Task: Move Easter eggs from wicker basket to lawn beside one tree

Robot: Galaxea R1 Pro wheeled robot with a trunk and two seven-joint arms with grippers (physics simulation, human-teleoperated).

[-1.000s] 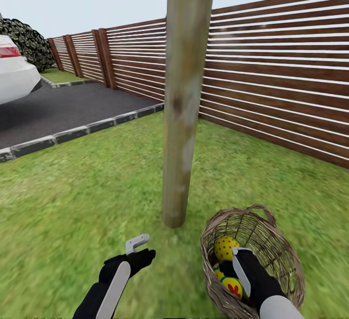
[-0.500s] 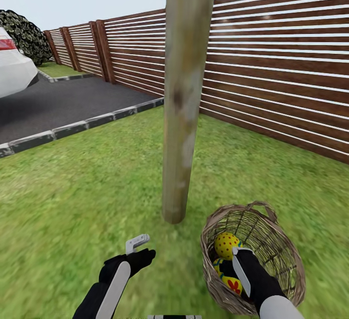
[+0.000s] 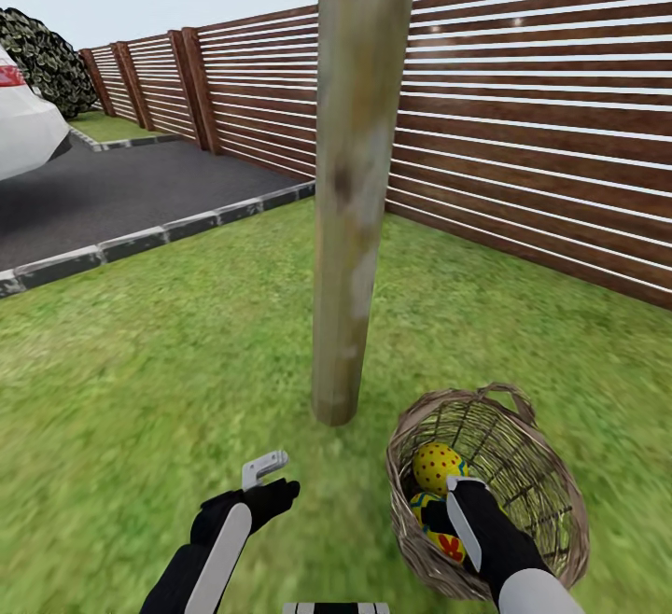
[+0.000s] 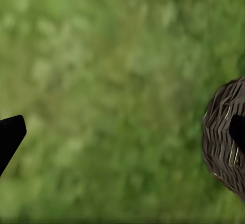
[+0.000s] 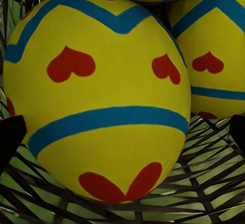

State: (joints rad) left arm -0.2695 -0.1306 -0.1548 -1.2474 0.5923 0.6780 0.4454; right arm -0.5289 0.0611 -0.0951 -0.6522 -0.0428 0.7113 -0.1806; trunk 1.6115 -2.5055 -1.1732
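Head view: basket (image 3: 523, 493) sits tilted on the lawn (image 3: 140, 381), just beside the tree (image 3: 350, 222). Right hand (image 3: 446, 513) reaches inside it, among the eggs (image 3: 435, 467); 2 show here, 1 dotted, 1 with red marks. Left hand (image 3: 264, 470) hangs over bare grass, nothing in it; its fingers stand wide apart.

Left wrist view: blurred grass, with the basket's woven side (image 4: 224, 137) at the edge.

Right wrist view: a heart-marked egg (image 5: 102, 101) lies close between the dark fingertips (image 5: 10, 140), which stand apart and not touching it, so the hand is open. 2 more eggs crowd behind.

Judgement: eggs look smooth, hard, rounded, likely light and slippery. Grip across the widest middle band, squarely, or it may squirt out. Wicker looks springy and light; it may shift if nudged.
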